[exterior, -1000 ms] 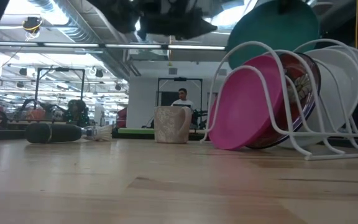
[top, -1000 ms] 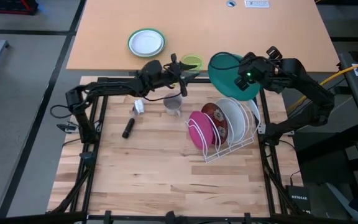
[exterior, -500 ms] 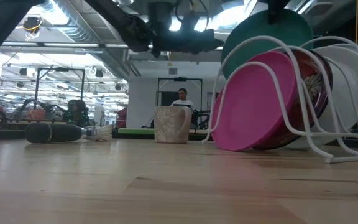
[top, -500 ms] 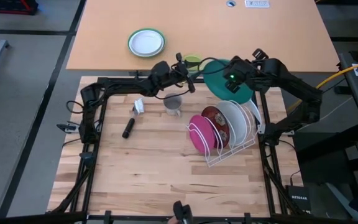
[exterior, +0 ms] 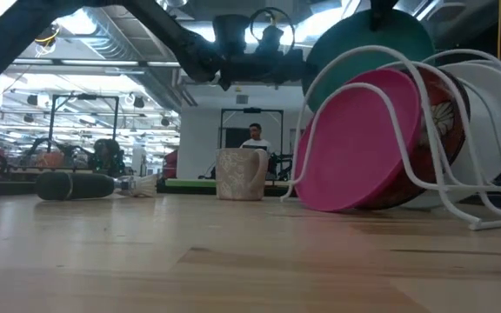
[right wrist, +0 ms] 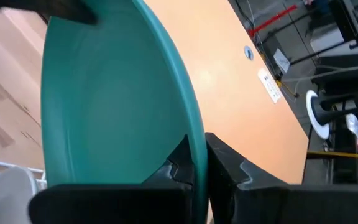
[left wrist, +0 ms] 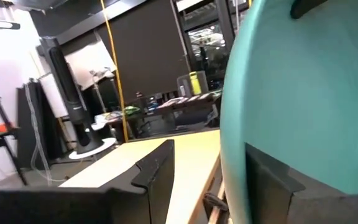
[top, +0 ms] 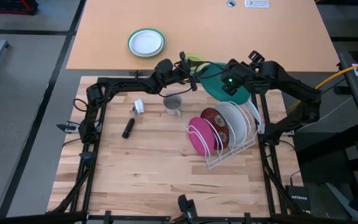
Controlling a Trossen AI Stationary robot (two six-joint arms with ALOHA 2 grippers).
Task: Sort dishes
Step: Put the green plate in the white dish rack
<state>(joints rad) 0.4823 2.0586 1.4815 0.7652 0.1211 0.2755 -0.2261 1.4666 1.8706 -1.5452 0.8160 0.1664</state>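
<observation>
The table (top: 135,180) is carrying a white wire rack (top: 232,148), where the white plate (top: 236,121), dark red patterned plate (top: 216,119) and pink plate (top: 201,134) are standing on edge. The teal-green plate (top: 219,81) is hanging tilted in the air behind the rack; the right claw (right wrist: 199,163) is clamping its rim, while the left claw (top: 192,79) is straddling its opposite edge, fingers spread and not visibly pinching

teal plate (right wrist: 104,106) in end effector (right wrist: 197,163)
</observation>
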